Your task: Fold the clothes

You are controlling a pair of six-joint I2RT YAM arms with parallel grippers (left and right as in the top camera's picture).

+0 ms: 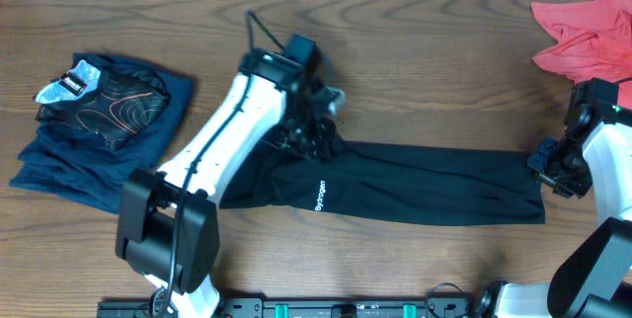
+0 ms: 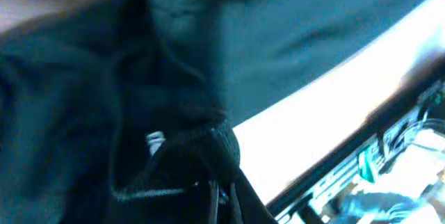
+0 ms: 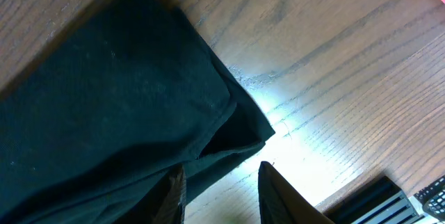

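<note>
The clothes (image 1: 425, 185), a black T-shirt with small white lettering (image 1: 319, 197), lie folded into a long band across the middle of the table. My left gripper (image 1: 310, 132) is raised above the band's bunched left end, holding up its fabric. In the left wrist view its fingers (image 2: 221, 200) are shut on the black fabric (image 2: 83, 113). My right gripper (image 1: 546, 168) sits at the band's right end. In the right wrist view it (image 3: 222, 193) is open, its left finger (image 3: 172, 196) over the cloth's (image 3: 104, 106) edge and the other over bare wood.
A navy-blue garment (image 1: 59, 165) with a black, red-lined one (image 1: 123, 111) on top lies at the left. A pink-red garment (image 1: 588, 27) is heaped at the far right corner. A black rail (image 1: 346, 308) runs along the table's front edge.
</note>
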